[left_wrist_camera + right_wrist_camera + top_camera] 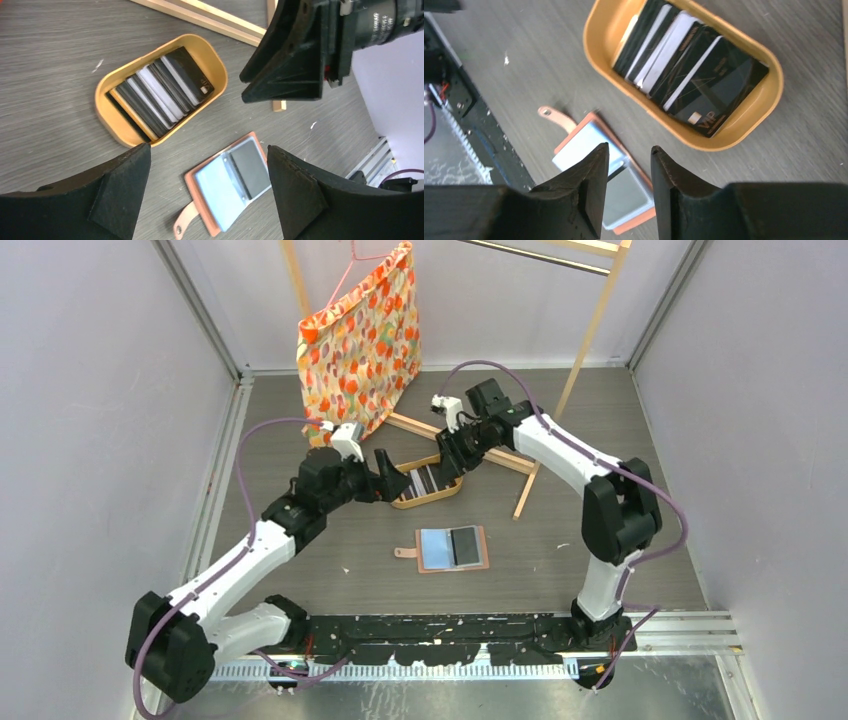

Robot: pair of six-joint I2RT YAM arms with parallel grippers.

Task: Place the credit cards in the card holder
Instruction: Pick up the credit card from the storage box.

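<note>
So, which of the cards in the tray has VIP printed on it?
The black card lying on top at one end of the row; the other cards show only narrow strips.

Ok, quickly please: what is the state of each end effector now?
Left end effector: open wide, holding nothing.
Right end effector: partly open, holding nothing.
</note>
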